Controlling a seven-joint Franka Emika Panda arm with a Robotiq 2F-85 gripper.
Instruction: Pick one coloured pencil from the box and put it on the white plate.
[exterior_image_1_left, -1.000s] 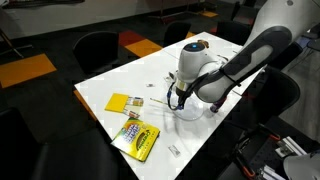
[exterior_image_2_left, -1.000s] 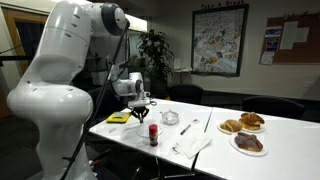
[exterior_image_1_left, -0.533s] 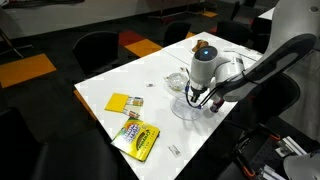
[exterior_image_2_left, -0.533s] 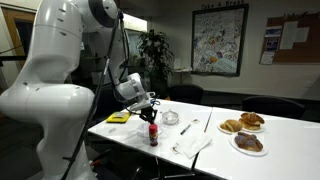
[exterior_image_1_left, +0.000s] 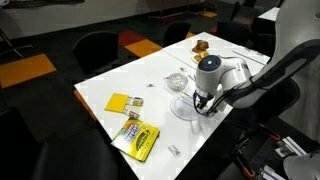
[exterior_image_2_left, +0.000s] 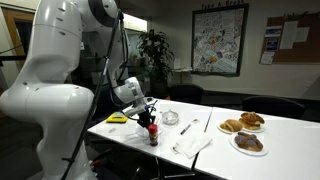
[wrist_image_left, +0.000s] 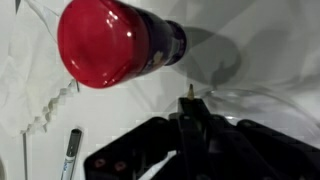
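Note:
My gripper (wrist_image_left: 189, 112) is shut on a thin coloured pencil (wrist_image_left: 189, 91); only the pencil's tip shows past the fingers. In an exterior view the gripper (exterior_image_1_left: 203, 104) hangs low over the white plate (exterior_image_1_left: 179, 109), at the plate's side away from the box. The yellow box (exterior_image_1_left: 122, 102) lies flat further along the table, apart from the gripper. It also shows in the other exterior view (exterior_image_2_left: 118, 118), behind the gripper (exterior_image_2_left: 150, 117). In the wrist view the plate's rim (wrist_image_left: 262, 96) curves just beyond the pencil tip.
A red-capped bottle (wrist_image_left: 110, 42) (exterior_image_2_left: 153, 134) stands close beside the gripper. A green-and-yellow pack (exterior_image_1_left: 136, 139) lies near the table's front edge. A clear glass bowl (exterior_image_1_left: 176, 81), a napkin with pens (exterior_image_2_left: 195, 143) and dishes with food (exterior_image_2_left: 247, 142) stand further on.
The gripper has moved further away from the yellow box, across the white plate, and has stayed low over it with the pencil held in it.

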